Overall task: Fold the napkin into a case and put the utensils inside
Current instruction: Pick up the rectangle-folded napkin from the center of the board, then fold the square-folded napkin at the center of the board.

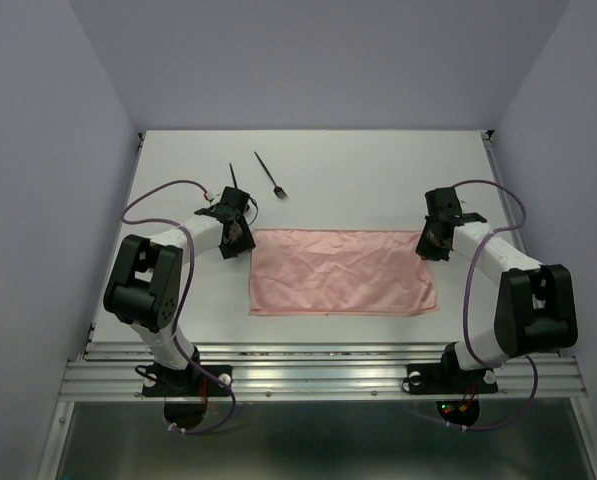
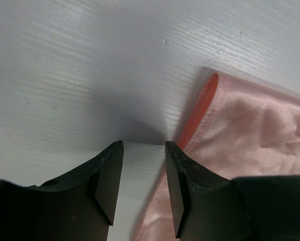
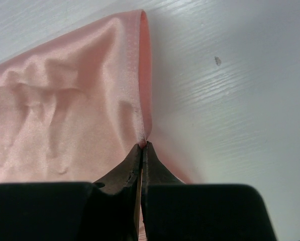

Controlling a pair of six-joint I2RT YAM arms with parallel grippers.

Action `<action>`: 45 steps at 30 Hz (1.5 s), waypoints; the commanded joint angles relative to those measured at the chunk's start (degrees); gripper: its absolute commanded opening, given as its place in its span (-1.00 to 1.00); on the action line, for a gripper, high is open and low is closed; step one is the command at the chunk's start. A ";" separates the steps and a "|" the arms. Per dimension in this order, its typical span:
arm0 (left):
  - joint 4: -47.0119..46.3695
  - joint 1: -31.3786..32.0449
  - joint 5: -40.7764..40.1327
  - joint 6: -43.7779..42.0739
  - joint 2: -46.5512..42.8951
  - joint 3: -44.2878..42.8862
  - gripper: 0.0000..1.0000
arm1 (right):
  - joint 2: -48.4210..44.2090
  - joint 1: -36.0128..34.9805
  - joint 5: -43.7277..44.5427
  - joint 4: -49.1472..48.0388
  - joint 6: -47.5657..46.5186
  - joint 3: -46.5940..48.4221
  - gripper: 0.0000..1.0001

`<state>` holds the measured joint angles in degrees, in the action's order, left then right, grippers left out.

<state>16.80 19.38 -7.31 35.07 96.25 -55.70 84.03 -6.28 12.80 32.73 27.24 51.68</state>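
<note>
Right pincer (image 3: 143, 145) clamped on napkin (image 3: 64, 110) edge, left pincer (image 2: 143, 146) parted, empty

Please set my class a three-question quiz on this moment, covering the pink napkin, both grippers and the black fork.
1. Fill in: the left gripper has its jaws ____.
2. Which one pinches the edge of the pale salmon-pink fabric napkin? A) left gripper B) right gripper C) both
3. True or false: the slim black fork lies on the napkin.
Key: 1 open. 2 B. 3 false: it lies on the white table, beyond the napkin's far edge.
</note>
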 commanded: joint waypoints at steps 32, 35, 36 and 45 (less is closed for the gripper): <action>-4.58 4.27 5.11 4.48 1.58 6.04 0.01 | 12.19 -33.17 -6.47 -3.72 11.16 19.77 -0.99; -4.58 4.27 5.03 4.66 1.14 6.31 0.01 | 15.10 -36.77 -7.43 -4.08 11.43 24.06 -0.99; -4.06 4.27 4.50 4.74 0.87 6.31 0.01 | 16.94 -38.09 -7.52 -4.08 11.25 25.12 -0.99; 3.33 3.91 -4.72 4.75 -5.37 5.61 0.01 | 19.86 -38.80 -5.59 -4.17 11.60 26.28 -0.99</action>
<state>12.58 23.20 -6.68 39.77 93.21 -51.42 104.38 -45.45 5.50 29.91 37.85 77.01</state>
